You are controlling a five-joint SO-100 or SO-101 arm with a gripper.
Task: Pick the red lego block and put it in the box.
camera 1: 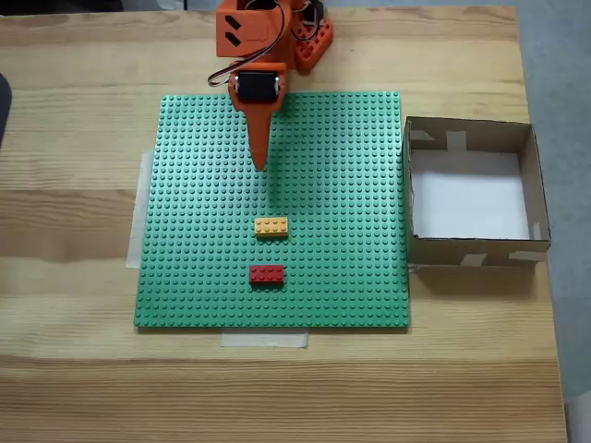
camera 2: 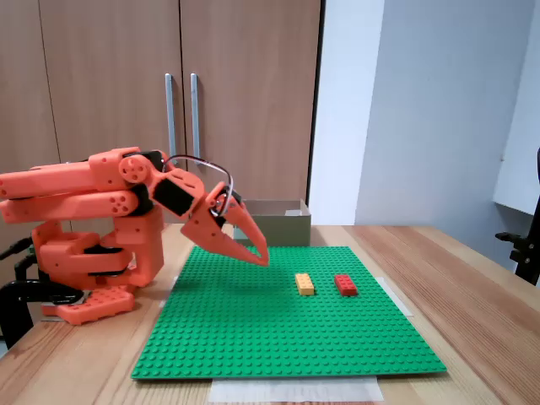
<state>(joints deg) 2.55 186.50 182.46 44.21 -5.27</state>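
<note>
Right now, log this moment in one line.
gripper: empty, above green baseplate | red lego block: on baseplate beside orange-yellow brick | box: empty

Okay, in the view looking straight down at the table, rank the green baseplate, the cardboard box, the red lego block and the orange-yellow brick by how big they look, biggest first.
1. The green baseplate, by far the largest.
2. The box, clearly smaller than the baseplate.
3. The red lego block and the orange-yellow brick: they look alike in size, so I won't rank one above the other.
</note>
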